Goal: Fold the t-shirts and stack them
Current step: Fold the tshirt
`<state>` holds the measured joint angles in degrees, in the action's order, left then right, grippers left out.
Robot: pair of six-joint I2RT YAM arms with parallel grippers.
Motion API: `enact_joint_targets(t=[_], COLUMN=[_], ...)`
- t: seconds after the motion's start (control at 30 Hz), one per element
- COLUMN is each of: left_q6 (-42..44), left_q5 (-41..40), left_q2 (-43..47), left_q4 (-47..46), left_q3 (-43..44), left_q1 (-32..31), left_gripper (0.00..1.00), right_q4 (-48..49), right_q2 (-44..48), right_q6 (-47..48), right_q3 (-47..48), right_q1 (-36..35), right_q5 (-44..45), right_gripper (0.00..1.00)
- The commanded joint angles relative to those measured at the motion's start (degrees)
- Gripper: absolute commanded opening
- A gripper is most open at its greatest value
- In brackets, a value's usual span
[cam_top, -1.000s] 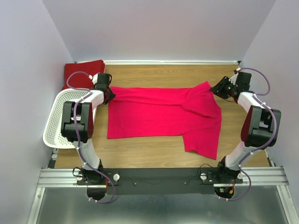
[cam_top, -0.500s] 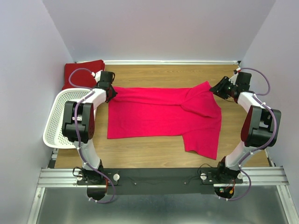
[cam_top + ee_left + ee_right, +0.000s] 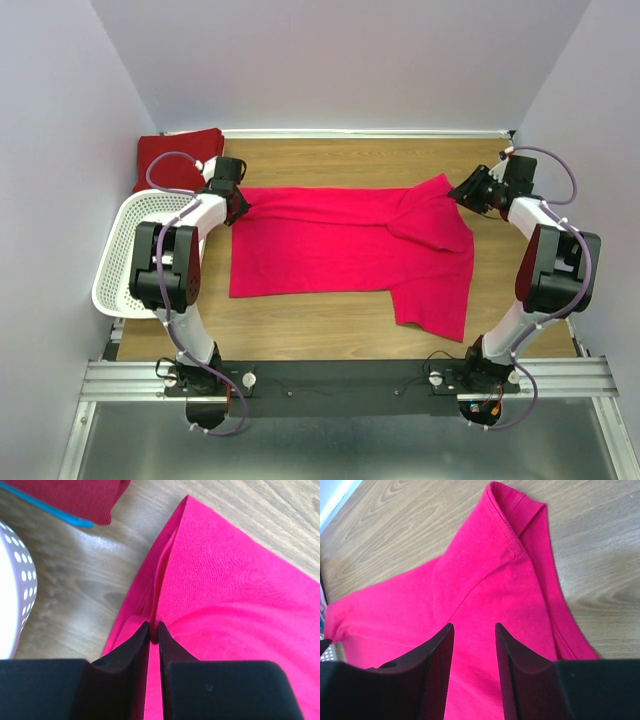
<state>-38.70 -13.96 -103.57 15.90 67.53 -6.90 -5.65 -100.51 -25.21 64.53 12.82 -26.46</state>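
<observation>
A bright crimson-pink t-shirt [image 3: 340, 245] lies partly folded across the wooden table. My left gripper [image 3: 240, 203] is at its far left corner, shut on a pinched ridge of the pink fabric [image 3: 165, 580]. My right gripper [image 3: 462, 194] is open just above the shirt's far right sleeve [image 3: 500, 570], with nothing between its fingers. A darker red t-shirt [image 3: 178, 155] lies folded in the far left corner, with a teal edge [image 3: 55, 512] under it in the left wrist view.
A white perforated basket [image 3: 125, 255] stands at the table's left edge, beside my left arm; its rim shows in the left wrist view [image 3: 12, 595]. Walls close in the table at the back and both sides. Bare wood [image 3: 320, 325] lies in front of the shirt.
My left gripper has shifted slightly toward the far right along the shirt's corner. The shirt and the right arm have barely moved.
</observation>
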Motion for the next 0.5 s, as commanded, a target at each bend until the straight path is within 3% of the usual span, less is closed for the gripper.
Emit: enact_joint_targets(t=[0.0,0.2,0.47], left_q6=[-0.85,-0.15,-1.38], left_q5=[-1.43,-1.25,0.07], left_q2=[3.55,2.76,1.35], left_q4=[0.09,1.68,-0.87], left_q3=[-0.21,2.61,-3.36], left_q1=[-0.22,-0.22,-0.05], left_gripper=[0.19,0.19,0.20], right_q4=[0.73,0.64,0.47], right_q2=[-1.00,-0.65,-0.92], right_q6=[0.43,0.69,1.39], right_q3=[0.15,-0.37,-0.99], right_q1=[0.01,0.01,0.01], right_q5=[-0.79,-0.61,1.14], right_gripper=[0.46,0.46,0.46])
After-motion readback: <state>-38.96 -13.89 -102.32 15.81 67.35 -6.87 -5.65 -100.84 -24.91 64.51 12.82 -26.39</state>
